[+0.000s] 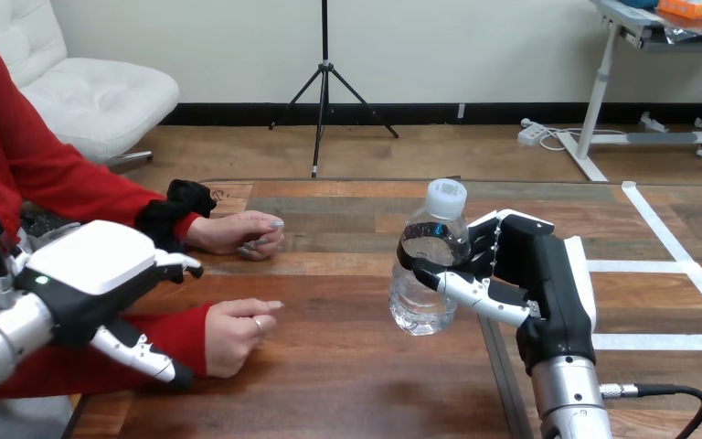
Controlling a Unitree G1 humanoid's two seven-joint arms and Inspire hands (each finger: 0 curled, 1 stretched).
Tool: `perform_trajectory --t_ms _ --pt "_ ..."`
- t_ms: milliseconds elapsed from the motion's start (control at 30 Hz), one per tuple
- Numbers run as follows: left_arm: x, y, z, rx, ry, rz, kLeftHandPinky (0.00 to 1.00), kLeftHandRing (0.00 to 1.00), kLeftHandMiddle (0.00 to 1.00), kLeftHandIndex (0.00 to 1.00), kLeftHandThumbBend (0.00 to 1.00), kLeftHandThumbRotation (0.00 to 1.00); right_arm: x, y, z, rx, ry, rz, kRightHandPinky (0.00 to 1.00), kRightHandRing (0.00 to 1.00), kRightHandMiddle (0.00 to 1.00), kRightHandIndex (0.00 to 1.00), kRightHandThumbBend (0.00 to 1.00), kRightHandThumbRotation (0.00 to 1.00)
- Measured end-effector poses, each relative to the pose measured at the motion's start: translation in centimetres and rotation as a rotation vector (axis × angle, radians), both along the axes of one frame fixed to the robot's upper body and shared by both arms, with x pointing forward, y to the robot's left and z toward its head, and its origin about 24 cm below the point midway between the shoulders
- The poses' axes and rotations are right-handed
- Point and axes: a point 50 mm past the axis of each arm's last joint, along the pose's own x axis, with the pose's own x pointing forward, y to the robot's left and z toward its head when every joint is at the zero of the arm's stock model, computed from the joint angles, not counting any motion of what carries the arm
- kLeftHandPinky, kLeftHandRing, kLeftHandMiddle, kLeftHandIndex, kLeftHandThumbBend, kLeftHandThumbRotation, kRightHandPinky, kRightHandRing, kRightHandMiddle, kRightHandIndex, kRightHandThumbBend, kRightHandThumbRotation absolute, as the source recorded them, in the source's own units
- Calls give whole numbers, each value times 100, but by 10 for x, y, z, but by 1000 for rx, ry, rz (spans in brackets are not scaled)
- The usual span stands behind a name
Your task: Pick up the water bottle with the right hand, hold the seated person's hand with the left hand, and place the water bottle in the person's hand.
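Wooden table: right robot hand grasping water bottle; left robot hand released.

Clear water bottle, white cap, black-and-white right hand, brown wood-grain table

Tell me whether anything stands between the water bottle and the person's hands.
Nothing visible does. The right hand grips the water bottle, and only bare table lies between it and the person's nearer hand and the person's farther hand, both resting on the wood at the view's left.
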Motion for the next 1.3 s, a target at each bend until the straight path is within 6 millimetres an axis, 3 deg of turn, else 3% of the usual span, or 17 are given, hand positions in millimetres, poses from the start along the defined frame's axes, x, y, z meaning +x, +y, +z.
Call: perform_trajectory --t_ms 733,1300 --pt "7 -4 -15 -38 -38 26 62 68 72 75 100 58 0 -1 0 -7 1 0 22 26 32 33 76 0" --pt "5 -5 -27 -50 -13 20 60 66 71 75 100 56 0 -5 0 -10 1 -4 23 26 32 33 77 0"
